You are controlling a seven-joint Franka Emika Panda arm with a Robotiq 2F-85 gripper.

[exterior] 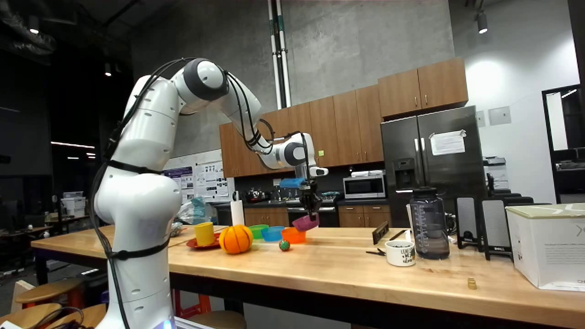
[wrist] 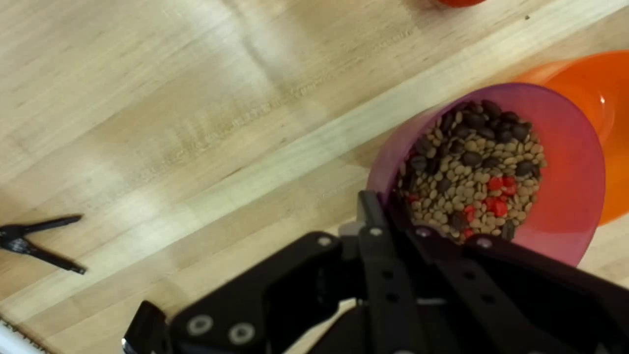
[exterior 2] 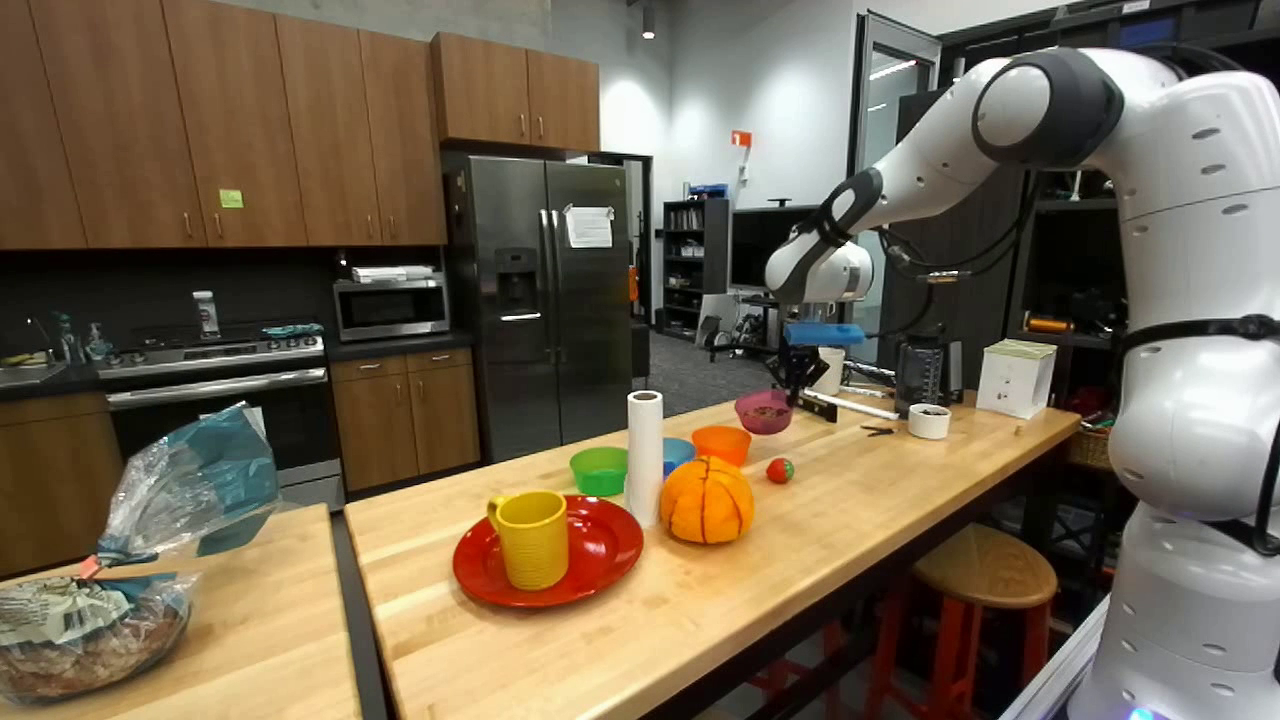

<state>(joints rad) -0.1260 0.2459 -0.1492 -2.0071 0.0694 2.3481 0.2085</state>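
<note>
My gripper [wrist: 385, 204] is shut on the rim of a purple bowl [wrist: 572, 191], one finger inside and one outside. The bowl holds tan lentil-like grains, dark beans and a few red bits. In both exterior views the purple bowl [exterior: 305, 223] [exterior 2: 763, 417] hangs above the table; it looks tilted. The gripper [exterior: 312, 213] [exterior 2: 792, 394] is over its edge. An orange bowl [exterior: 294, 236] [exterior 2: 722, 444] [wrist: 616, 147] stands just beside and below it. A blue bowl [exterior: 273, 234] and a green bowl [exterior 2: 600, 471] stand further along.
A toy strawberry [exterior 2: 780, 470] and an orange pumpkin [exterior 2: 707, 500] lie near the bowls. A paper roll [exterior 2: 645, 460] stands upright by a red plate [exterior 2: 610, 540] with a yellow mug [exterior 2: 533, 540]. A black tool [wrist: 29, 238], a white cup [exterior: 401, 253] and a bottle [exterior: 428, 224] are opposite.
</note>
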